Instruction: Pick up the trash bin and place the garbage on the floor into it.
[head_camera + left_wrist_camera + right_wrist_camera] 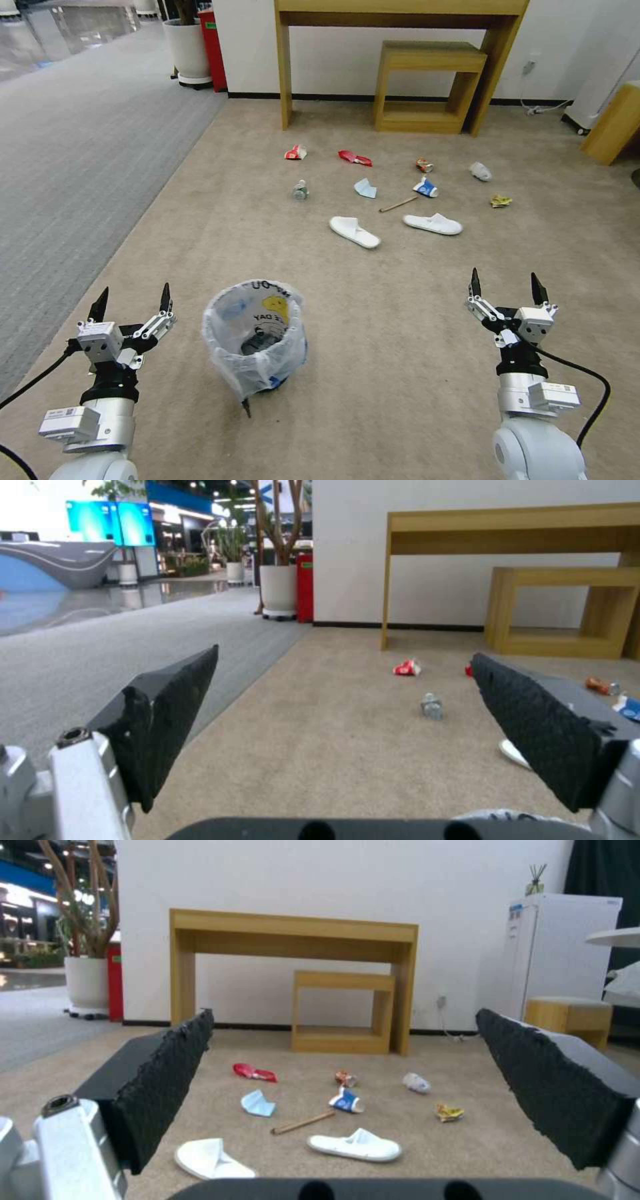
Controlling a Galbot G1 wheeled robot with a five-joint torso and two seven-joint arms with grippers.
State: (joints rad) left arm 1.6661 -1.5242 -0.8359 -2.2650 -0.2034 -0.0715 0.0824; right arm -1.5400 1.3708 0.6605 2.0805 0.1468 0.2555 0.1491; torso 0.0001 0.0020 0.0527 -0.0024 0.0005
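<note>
We hold left hand (133,298) and right hand (505,282) wide open, empty | trash bin (257,343) on floor (373,320) between them | garbage (373,190) scattered beyond, near the wall

The bag-lined trash bin (257,341) stands upright on the beige floor (400,347), garbage (393,190) scattered well beyond it.
</note>
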